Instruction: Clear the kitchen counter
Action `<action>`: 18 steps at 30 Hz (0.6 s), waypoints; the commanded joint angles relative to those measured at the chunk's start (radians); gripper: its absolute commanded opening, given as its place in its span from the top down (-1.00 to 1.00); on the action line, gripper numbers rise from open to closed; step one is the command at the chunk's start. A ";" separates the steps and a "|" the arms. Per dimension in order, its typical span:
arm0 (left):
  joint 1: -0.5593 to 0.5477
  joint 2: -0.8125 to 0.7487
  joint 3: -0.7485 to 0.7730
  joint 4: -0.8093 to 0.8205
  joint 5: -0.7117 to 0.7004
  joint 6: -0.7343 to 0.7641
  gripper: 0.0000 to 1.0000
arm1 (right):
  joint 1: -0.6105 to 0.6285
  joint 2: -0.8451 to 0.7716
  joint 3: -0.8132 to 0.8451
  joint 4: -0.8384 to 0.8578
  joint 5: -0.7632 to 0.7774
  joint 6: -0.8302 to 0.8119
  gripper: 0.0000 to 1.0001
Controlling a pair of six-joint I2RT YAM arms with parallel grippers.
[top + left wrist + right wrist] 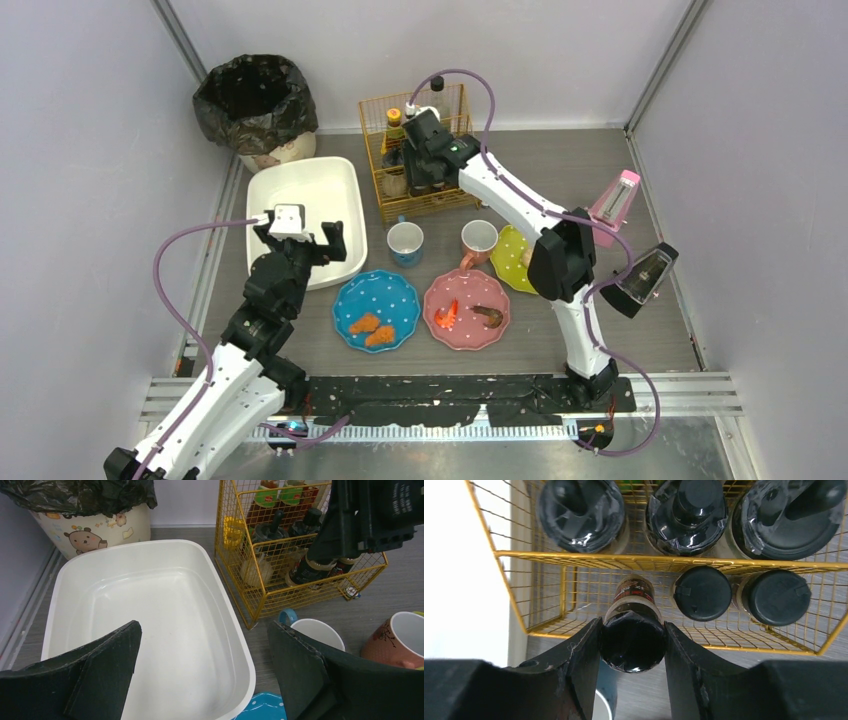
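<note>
My right gripper (633,630) is pinching the cap of a dark bottle (633,652), held upright in the front row of the yellow wire rack (664,562) at 12 o'clock on the kitchen counter (650,300). I guess the upright hold is so it clears the wires and neighbouring bottles. My left gripper (204,630) hangs spread wide over the white tub (150,547) at 10 o'clock, holding nothing. The blue mug (405,243) and pink mug (479,240) crowd the rack's 6 o'clock side.

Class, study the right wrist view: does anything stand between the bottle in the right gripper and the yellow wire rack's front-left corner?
Nothing visible does. The right gripper grips the dark bottle over the yellow rack's bare front-left corner; two black-capped bottles stand aside, to its right.
</note>
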 commanded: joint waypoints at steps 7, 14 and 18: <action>0.000 -0.008 0.023 0.047 0.009 -0.015 -0.98 | -0.001 0.097 0.094 -0.006 0.018 0.011 -0.01; 0.000 -0.003 0.024 0.047 0.010 -0.012 -0.98 | -0.001 0.073 0.124 0.004 -0.026 0.000 -0.59; 0.001 0.004 0.028 0.041 0.010 -0.005 -0.98 | -0.001 -0.013 0.127 0.011 -0.042 -0.025 -0.74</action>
